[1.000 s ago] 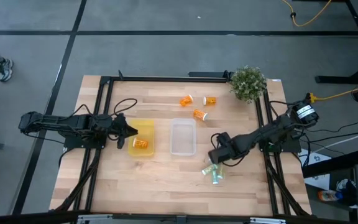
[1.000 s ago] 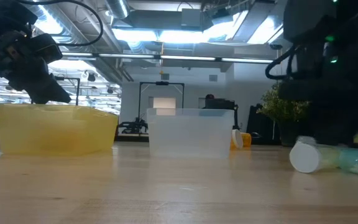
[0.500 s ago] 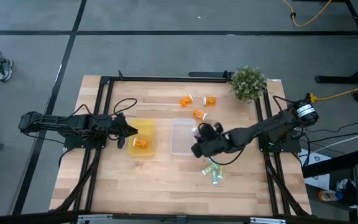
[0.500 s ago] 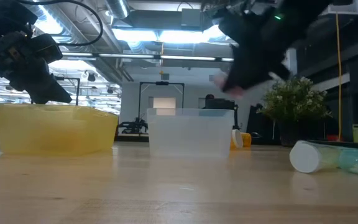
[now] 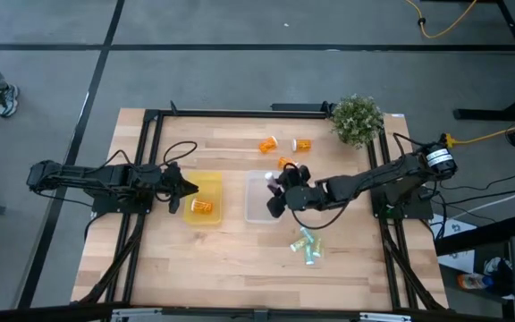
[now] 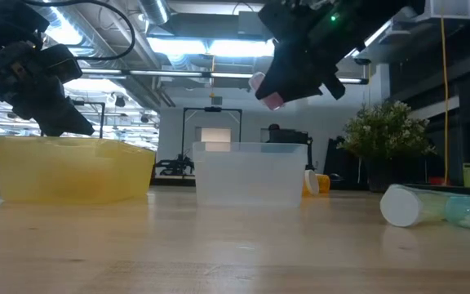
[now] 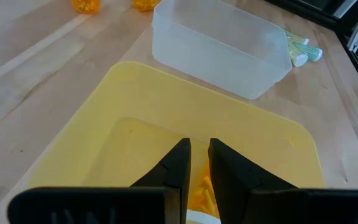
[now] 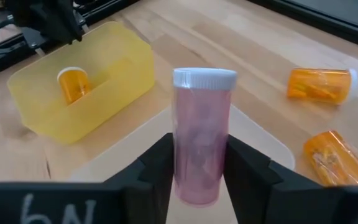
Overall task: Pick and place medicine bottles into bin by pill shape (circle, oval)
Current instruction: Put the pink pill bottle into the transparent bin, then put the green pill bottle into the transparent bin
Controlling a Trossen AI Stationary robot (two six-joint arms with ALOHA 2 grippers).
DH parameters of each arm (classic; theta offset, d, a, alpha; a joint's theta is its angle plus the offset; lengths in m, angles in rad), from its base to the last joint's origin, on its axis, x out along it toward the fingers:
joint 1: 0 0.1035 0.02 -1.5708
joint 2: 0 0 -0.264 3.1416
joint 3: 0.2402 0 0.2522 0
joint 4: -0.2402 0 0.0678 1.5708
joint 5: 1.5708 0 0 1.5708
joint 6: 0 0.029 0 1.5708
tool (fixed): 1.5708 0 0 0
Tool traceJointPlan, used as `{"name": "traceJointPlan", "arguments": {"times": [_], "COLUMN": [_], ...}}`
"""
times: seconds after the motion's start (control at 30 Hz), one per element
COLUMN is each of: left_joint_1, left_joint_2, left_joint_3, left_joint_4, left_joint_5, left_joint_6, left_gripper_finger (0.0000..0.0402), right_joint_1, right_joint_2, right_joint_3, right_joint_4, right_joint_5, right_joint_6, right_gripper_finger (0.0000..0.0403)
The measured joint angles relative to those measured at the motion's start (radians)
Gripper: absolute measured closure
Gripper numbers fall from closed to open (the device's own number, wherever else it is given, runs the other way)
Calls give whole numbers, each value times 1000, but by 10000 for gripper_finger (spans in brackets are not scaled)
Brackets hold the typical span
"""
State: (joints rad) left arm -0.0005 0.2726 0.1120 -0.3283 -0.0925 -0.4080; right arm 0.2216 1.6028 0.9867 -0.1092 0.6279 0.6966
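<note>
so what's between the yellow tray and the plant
In the high view, the clear tray sits between the yellow tray and the plant, with the right tool holding a bottle above it.

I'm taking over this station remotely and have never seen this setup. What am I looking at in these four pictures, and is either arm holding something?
Two dark robot arms work at a wooden table. One picture looks straight down, one looks level across the tabletop, and two come from cameras on the arms' wrists. The right gripper hangs over the clear tray, its fingers around a pinkish bottle with a white cap. The left gripper waits over the yellow tray, fingers nearly together and empty; one orange bottle lies in that tray. Three more orange bottles lie toward the plant, and pale green bottles lie nearer the front.
</note>
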Motion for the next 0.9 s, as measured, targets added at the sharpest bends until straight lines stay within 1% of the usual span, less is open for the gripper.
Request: {"name": "traceJointPlan", "arguments": {"times": [0.13, 0.3, 0.53, 0.63, 0.77, 0.8, 0.83, 0.9], "left_joint_1": [0, 0, 0, 0, 0, 0, 0, 0], "left_joint_2": [0, 0, 0, 0, 0, 0, 0, 0], "left_joint_3": [0, 0, 0, 0, 0, 0, 0, 0], "left_joint_4": [0, 0, 0, 0, 0, 0, 0, 0], "left_joint_5": [0, 0, 0, 0, 0, 0, 0, 0], "left_joint_6": [0, 0, 0, 0, 0, 0, 0, 0], "left_gripper_finger": [351, 351, 351, 351, 351, 351, 351, 351], "right_joint_1": [-1, -1, -1, 2, 6, 7, 11, 22], "right_joint_2": [0, 0, -1, -10, -11, -11, -11, -12], "right_joint_3": [0, 0, 0, 0, 0, 0, 0, 0], "right_joint_4": [0, 1, -12, -75, -161, -176, -189, -204], "right_joint_5": [-7, -22, -31, -116, -320, -355, -366, -347], "right_joint_6": [1, 0, 0, 23, 148, 178, 196, 208], "right_gripper_finger": [247, 232, 234, 239, 242, 243, 243, 243]}}
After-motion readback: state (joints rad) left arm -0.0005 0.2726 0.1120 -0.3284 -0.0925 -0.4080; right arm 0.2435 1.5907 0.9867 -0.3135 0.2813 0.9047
